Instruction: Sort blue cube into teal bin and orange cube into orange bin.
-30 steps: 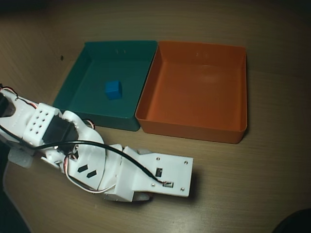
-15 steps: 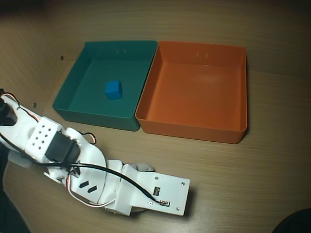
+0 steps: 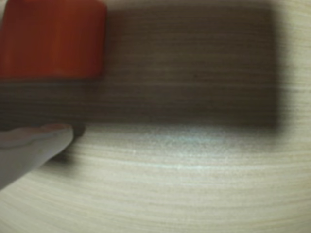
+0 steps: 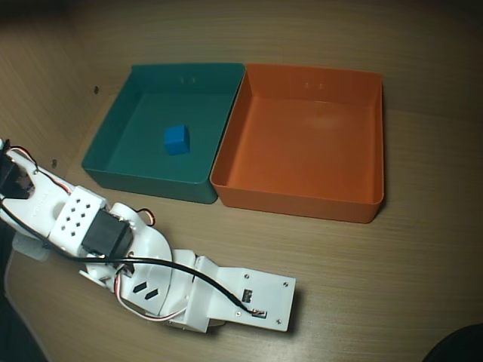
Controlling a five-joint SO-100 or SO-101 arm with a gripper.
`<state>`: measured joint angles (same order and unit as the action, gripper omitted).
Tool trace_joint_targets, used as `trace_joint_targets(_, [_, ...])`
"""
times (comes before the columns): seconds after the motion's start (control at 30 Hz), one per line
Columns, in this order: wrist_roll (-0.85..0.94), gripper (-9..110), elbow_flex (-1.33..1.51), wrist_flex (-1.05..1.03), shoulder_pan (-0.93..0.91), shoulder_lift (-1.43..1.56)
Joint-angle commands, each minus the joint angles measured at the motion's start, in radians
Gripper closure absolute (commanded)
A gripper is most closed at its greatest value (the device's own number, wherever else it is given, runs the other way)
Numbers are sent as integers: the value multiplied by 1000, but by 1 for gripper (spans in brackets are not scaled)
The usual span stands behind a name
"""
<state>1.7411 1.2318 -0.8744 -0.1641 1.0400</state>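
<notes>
Blue cube (image 4: 176, 139) inside teal bin (image 4: 117, 128) overhead, orange cube (image 3: 51, 39) (blurred) wrist-only — jaws' state unclear.

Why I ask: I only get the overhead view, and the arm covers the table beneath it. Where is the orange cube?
Observer: The wrist view shows the orange cube at its top left, blurred and close to the camera.
Operator: Is it gripped?
Observer: I cannot tell. Only one white finger shows, at lower left, with a strip of shadowed table between it and the cube.
</notes>
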Motion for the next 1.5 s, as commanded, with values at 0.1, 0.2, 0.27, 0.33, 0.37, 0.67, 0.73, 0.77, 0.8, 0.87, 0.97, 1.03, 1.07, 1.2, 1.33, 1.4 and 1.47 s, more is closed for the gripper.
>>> trace_joint_targets(0.1, [-12, 109, -64, 17, 0, 43])
trace_joint_targets(0.2, [-9, 107, -80, 17, 20, 104])
trace_joint_targets(0.27, [-14, 106, -103, 17, 37, 163])
trace_joint_targets(0.33, [-14, 107, -132, 17, 57, 225])
trace_joint_targets(0.37, [-14, 107, -149, 17, 67, 259])
trace_joint_targets(0.67, [-6, 107, -216, 17, 250, 451])
trace_joint_targets(0.73, [0, 107, -216, 17, 301, 456])
trace_joint_targets(0.77, [0, 107, -216, 17, 325, 454])
trace_joint_targets(0.8, [0, 107, -216, 17, 348, 454])
trace_joint_targets(0.87, [0, 107, -216, 17, 391, 453])
trace_joint_targets(0.97, [-2, 107, -216, 17, 453, 439])
trace_joint_targets(1.03, [0, 107, -219, 18, 486, 410])
trace_joint_targets(1.07, [0, 107, -225, 18, 502, 394])
trace_joint_targets(1.2, [-3, 107, -313, 18, 537, 276])
trace_joint_targets(1.33, [-11, 107, -453, 17, 546, 123])
trace_joint_targets(1.4, [-6, 107, -500, 17, 548, 55])
trace_joint_targets(1.47, [-3, 107, -540, 17, 548, -2])
